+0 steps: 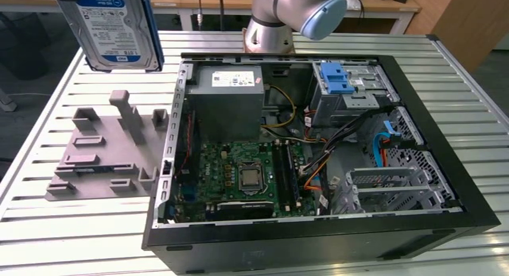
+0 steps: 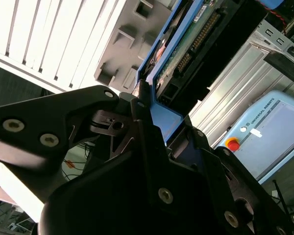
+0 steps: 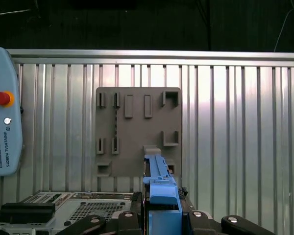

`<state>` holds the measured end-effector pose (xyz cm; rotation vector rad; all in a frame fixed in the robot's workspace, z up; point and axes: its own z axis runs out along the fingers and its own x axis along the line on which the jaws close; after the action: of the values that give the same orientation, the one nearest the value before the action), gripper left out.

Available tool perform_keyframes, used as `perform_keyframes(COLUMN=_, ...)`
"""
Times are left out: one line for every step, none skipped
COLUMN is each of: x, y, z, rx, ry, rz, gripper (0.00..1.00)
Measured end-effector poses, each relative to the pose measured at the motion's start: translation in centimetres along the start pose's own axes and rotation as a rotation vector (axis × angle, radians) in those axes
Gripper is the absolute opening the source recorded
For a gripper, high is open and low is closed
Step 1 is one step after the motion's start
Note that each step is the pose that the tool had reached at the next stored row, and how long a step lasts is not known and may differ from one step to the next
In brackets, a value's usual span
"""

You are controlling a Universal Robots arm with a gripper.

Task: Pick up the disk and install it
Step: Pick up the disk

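Observation:
The disk (image 1: 119,28), silver with a blue-and-white label and blue side rails, hangs upright in the air at the exterior view's left. It is above the grey slotted holder plate (image 1: 107,151). My gripper (image 2: 146,95) is shut on the disk (image 2: 186,39), its black fingers clamping the blue rail at one end. In the first wrist view the disk (image 3: 159,183) shows edge-on, sticking out from the gripper (image 3: 161,215) over the holder plate (image 3: 137,129).
An open computer case (image 1: 445,186) lies on the slatted metal table (image 1: 80,228), with a drive cage and blue latch (image 1: 338,79), a grey power supply (image 1: 230,103) and a motherboard (image 1: 247,177). The arm's base (image 1: 270,25) stands behind the case. A teach pendant (image 3: 5,127) lies beside the holder.

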<state>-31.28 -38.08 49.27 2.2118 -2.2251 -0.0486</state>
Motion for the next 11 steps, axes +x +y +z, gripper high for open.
perform_keyframes(x=0.0, y=0.0, z=0.0, rx=0.0, ry=-0.0001, rz=0.0, gripper=0.36)
perform_keyframes(x=0.0, y=0.01, z=0.0, rx=-0.0001, ry=-0.0001, rz=0.0, gripper=0.36)
perform_keyframes(x=0.0, y=0.01, z=0.0, rx=0.0, ry=-0.0001, rz=0.0, gripper=0.36)
perform_keyframes(x=0.0, y=0.0, z=0.0, rx=0.0, ry=-0.0002, rz=0.0, gripper=0.36)
perform_keyframes(x=0.0, y=0.01, z=0.0, rx=-0.0001, ry=-0.0002, rz=0.0, gripper=0.36)
perform_keyframes(x=0.0, y=0.01, z=0.0, rx=-0.0001, ry=-0.0002, rz=0.0, gripper=0.36)
perform_keyframes(x=0.0, y=0.01, z=0.0, rx=-0.0001, ry=-0.0003, rz=0.0, gripper=0.36)
perform_keyframes(x=0.0, y=0.01, z=0.0, rx=-0.0001, ry=-0.0003, rz=0.0, gripper=0.36)
perform_keyframes(x=0.0, y=0.01, z=0.0, rx=0.0, ry=-0.0004, rz=0.0, gripper=0.36)
perform_keyframes(x=0.02, y=0.01, z=0.0, rx=0.0, ry=-0.0004, rz=0.0, gripper=0.36)
perform_keyframes(x=0.09, y=0.01, z=-0.01, rx=-0.0001, ry=-0.0004, rz=0.0, gripper=0.36)
